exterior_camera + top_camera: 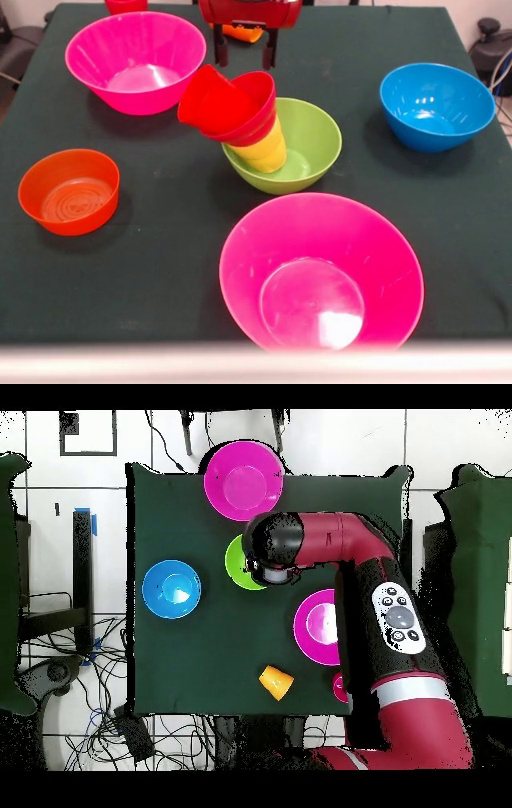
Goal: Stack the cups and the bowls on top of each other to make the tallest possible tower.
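Cups and bowls are partly stacked near the middle of a dark green table [160,264]. Above the stack hangs the gripper [246,50], its two dark fingers [222,50] spread apart and empty, tips just above the topmost pieces and not touching them.

Directly below, the tower [256,132] leans. A lime-green bowl [308,144] sits on the cloth; a yellow cup [264,152] stands inside it; a small red bowl [252,112] rests tilted over the cup, mouth turned sideways, and a red cup [206,100] lies in it on its side. The pile looks unsteady, so I judge the task roughly at its middle.

Loose pieces remain. One hot-pink bowl [136,60] sits just beside the tower, toward the back left; a second hot-pink bowl [320,272] is at the front edge of the table. A blue bowl [436,104] stands well apart on the right, an orange bowl [70,190] well apart on the left. An orange cup [275,682] lies near the table edge in the overhead view, and another red piece [126,6] shows at the far edge.

Open cloth lies on the tower's left front side, and between it and the blue bowl, giving room to move; the back pink bowl crowds one side.
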